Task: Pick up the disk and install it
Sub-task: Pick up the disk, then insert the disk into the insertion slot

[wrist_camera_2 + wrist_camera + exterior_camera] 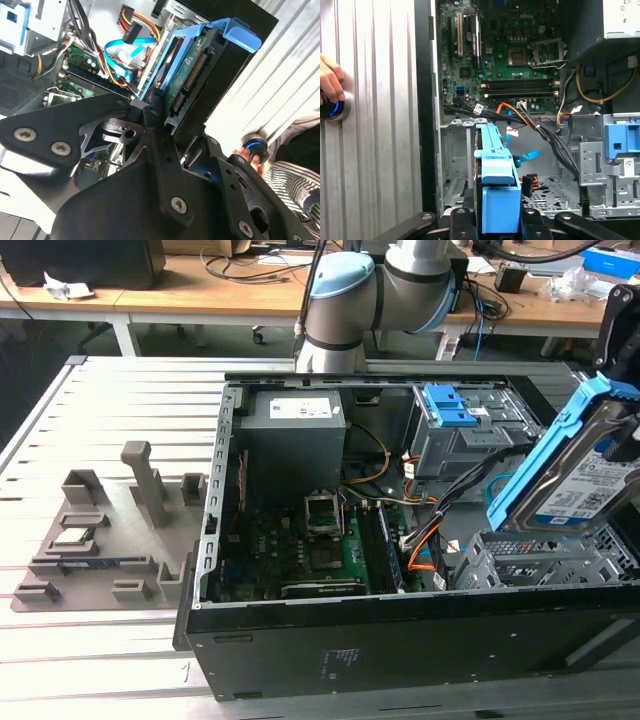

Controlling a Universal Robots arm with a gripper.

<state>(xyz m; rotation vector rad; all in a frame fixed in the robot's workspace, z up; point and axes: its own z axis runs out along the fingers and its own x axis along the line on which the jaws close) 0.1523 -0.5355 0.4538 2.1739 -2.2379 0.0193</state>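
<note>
One disk point(588, 478), one computer case point(350, 645), one power supply point(295, 432) — one hand point(329, 80), one button point(336, 109)

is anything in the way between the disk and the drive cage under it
Nothing solid that I can see. The gripper holds the disk tilted above the open drive cage. A black cable bundle and a blue cable run close beside the cage's opening and might snag.

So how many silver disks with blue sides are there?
1. The flat silver-grey metal disk with bright blue plastic side rails is clamped in the black gripper, tilted over the open black computer case. Another might hide inside the grey metal drive cage.
</note>
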